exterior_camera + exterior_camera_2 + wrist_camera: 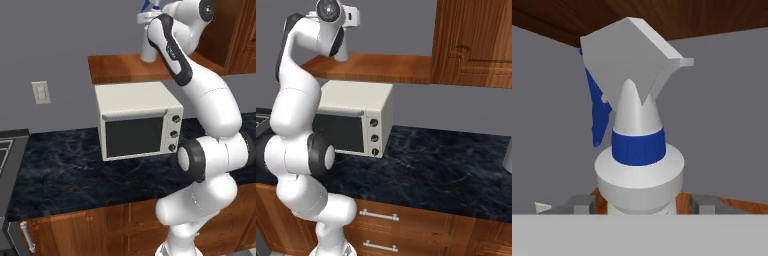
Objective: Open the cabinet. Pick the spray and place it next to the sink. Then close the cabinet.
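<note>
Starting at the left of the left base view, you have the bare black bench (65,165), then the microwave (139,120), and above it the open cabinet (125,67), whose wooden shelf carries the spray (148,42) standing upright at the arm's wrist. In the hand view the gripper (642,204) sits spread, one dark tip on each side of the bottle's pale shoulder; you cannot tell from here whether the pads touch it, so treat it as framed, not yet pinched. Judge the spray as a light, stiff plastic bottle with a smooth, likely slippery round body and a top-heavy trigger head. Take it on the cylindrical body just under the shoulder, not on the blue collar or the trigger, which would let it swivel. At the far right of the right base view, the panelled door (476,42) is closed.
</note>
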Motion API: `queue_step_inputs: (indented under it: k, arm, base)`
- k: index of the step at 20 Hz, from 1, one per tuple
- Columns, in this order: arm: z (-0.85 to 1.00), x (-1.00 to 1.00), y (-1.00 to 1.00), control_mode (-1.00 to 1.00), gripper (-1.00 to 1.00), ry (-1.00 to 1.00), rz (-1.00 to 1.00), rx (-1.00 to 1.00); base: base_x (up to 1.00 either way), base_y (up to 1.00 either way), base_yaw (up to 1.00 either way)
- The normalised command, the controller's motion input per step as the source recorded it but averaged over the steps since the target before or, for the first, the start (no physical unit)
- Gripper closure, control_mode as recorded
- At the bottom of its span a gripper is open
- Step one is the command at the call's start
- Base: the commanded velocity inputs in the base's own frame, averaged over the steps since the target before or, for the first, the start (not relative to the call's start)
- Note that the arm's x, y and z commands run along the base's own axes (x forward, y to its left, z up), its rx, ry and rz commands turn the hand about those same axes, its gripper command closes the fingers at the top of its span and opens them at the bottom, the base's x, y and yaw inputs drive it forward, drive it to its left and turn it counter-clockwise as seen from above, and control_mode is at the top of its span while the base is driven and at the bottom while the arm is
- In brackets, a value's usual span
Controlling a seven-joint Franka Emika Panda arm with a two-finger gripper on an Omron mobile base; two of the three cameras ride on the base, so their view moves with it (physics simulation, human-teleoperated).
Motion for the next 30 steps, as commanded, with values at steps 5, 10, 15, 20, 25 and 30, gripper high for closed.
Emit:
queue_step_inputs:
  k: [5, 10, 15, 20, 25, 30]
  arm:
    - [0.02, -0.83, -0.12, -1.00, 1.00, -0.09, 0.04, 0.10]
    - [-0.05, -0.78, -0.14, -1.00, 1.00, -0.03, 0.09, 0.02]
    - [-0.09, -0.69, -0.15, -1.00, 1.00, 0.01, 0.11, 0.00]
    - [-0.24, -0.52, -0.15, -1.00, 1.00, 0.10, 0.07, 0.00]
    - [-0.39, -0.46, -0.06, -1.00, 1.00, 0.05, 0.01, -0.01]
    - [-0.40, -0.46, -0.01, -1.00, 1.00, 0.00, 0.00, -0.03]
  base:
    - [0.00, 0.00, 0.00]
    - [0.00, 0.00, 0.00]
    - [0.00, 0.00, 0.00]
    - [0.00, 0.00, 0.00]
    - [0.00, 0.00, 0.00]
    - [0.00, 0.00, 0.00]
